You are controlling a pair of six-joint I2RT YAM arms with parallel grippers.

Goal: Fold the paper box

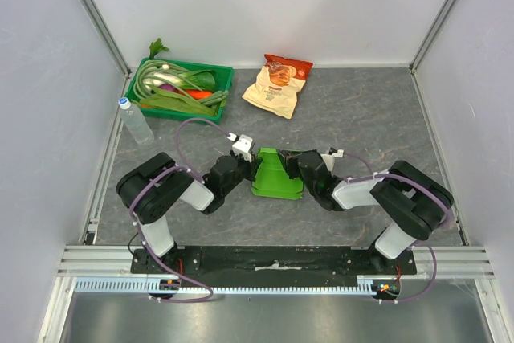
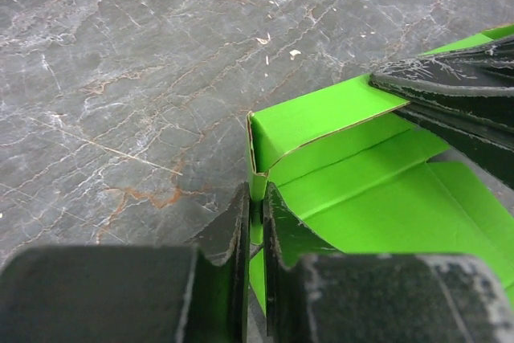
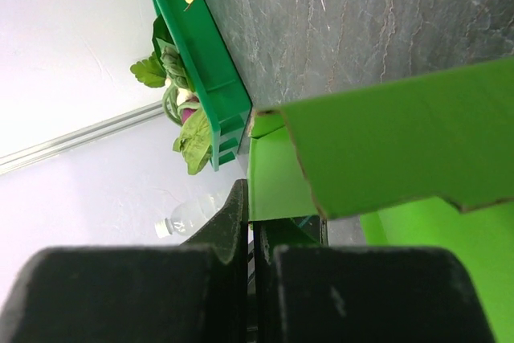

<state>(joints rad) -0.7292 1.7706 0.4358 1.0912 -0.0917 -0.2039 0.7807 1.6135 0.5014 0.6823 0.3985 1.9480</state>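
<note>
The lime-green paper box lies partly folded on the dark table between my two arms. My left gripper is at its left edge. In the left wrist view the jaws are pressed together on a thin upright flap of the paper box. My right gripper comes in from the right. Its dark fingers pinch the far flap in the left wrist view. In the right wrist view that gripper is shut on the edge of a green panel of the paper box.
A dark green tray of vegetables stands at the back left, also seen in the right wrist view as the tray. A beige-and-red snack bag lies behind the box. A clear water bottle lies by the left wall.
</note>
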